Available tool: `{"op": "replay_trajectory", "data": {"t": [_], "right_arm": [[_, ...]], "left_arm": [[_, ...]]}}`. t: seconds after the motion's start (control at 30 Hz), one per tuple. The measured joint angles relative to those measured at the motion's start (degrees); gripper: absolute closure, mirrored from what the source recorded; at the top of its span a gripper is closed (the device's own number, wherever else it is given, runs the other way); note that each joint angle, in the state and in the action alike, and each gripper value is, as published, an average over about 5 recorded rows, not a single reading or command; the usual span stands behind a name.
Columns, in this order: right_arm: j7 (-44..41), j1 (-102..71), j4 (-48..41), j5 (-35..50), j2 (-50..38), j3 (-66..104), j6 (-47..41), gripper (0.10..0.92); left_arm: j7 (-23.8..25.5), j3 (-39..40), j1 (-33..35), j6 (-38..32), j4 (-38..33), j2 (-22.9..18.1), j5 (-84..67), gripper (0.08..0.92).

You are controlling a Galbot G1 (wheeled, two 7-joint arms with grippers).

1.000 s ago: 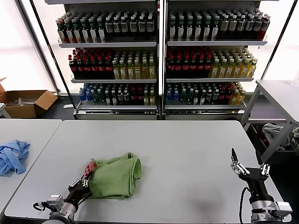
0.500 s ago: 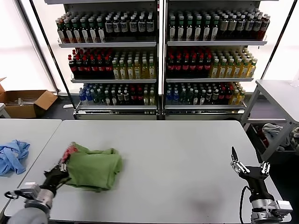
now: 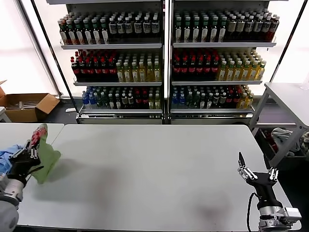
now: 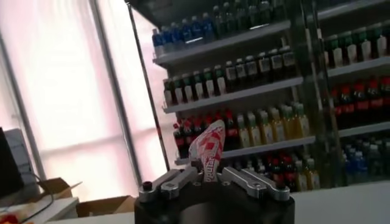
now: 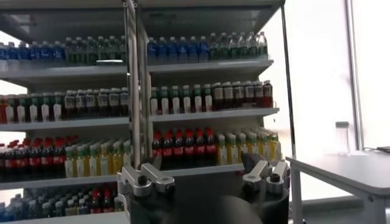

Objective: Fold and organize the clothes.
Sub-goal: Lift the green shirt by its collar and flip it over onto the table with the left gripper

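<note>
Green polo shirt (image 3: 44,153), red-and-white checkered print uppermost, hangs bunched off the counter (image 3: 159,174) at its 9 o'clock edge. My left end effector (image 3: 30,153) is clenched on the checkered part (image 4: 209,143). Just beyond at 9 o'clock, a light blue garment (image 3: 6,153). My right end effector (image 3: 256,171) waits at 4 o'clock, fingers spread, grasping nothing.

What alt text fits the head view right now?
The left gripper holds the green polo shirt lifted at the grey table's left edge. The right gripper waits open at the right.
</note>
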Motion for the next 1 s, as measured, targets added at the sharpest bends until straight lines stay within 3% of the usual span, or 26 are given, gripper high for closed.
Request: {"op": "replay_trajectory", "data": {"t": [0.33,0.77,1.0], "right_arm": [[-0.02,0.02,-0.11,-0.1,0.16,-0.09,-0.06,0.203],[-0.06,0.16,0.15,-0.39,0.48,-0.36,-0.3,0.203],[-0.06,0.5,0.24,-0.44,0.35,-0.34,-0.55,0.203]], "left_arm": [[-0.99,22.34,-4.34,-1.86,3.75,-4.89,8.95,0.862],[-4.83,36.78,-14.04,0.57,5.05,-7.93,10.99,0.859],[-7.77,44.45,-19.44,1.65,4.94,-10.4,12.81,0.702]]}}
